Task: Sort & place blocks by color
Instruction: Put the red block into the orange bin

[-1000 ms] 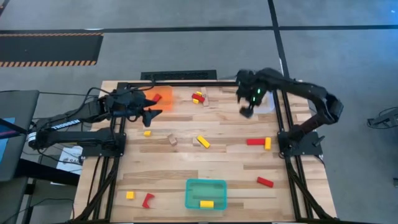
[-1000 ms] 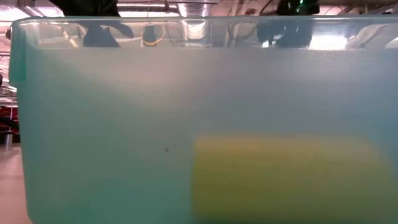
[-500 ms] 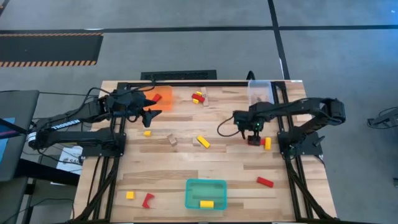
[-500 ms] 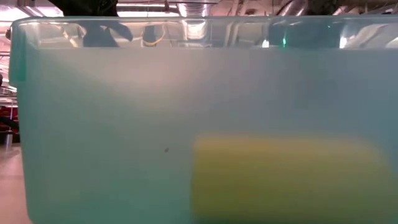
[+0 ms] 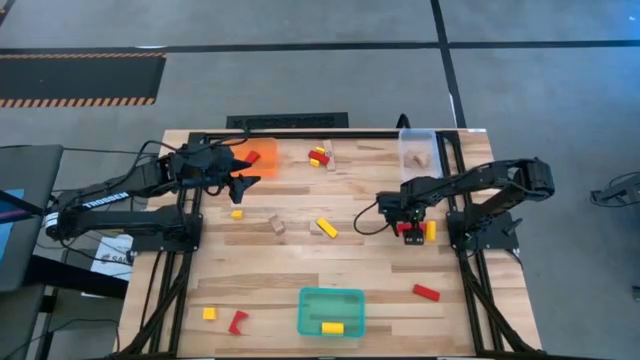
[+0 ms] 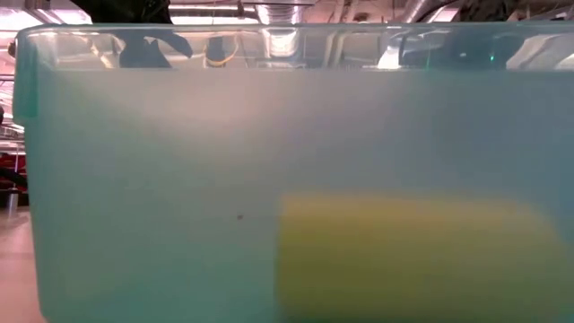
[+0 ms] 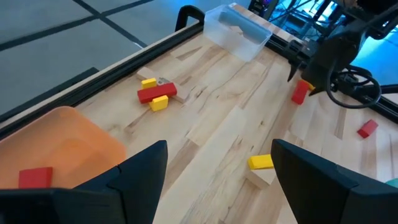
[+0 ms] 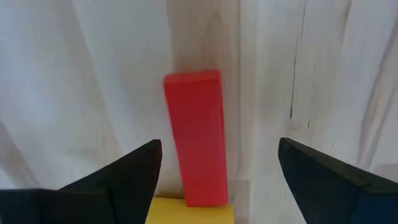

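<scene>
So the right gripper [image 5: 408, 228] has been swung from the clear plastic tray [image 5: 419, 150] down over the oblong red block [image 8: 194, 137] beside a yellow one on the table [image 5: 360, 260], jaws spread wide around it. A red pickup looks next; the left gripper [image 5: 247, 172] is parked open by the orange tray [image 5: 262, 157].

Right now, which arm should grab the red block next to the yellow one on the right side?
Right. The right gripper hangs open directly over the red block, fingers straddling it. The left gripper waits across the table by the orange tray.
</scene>
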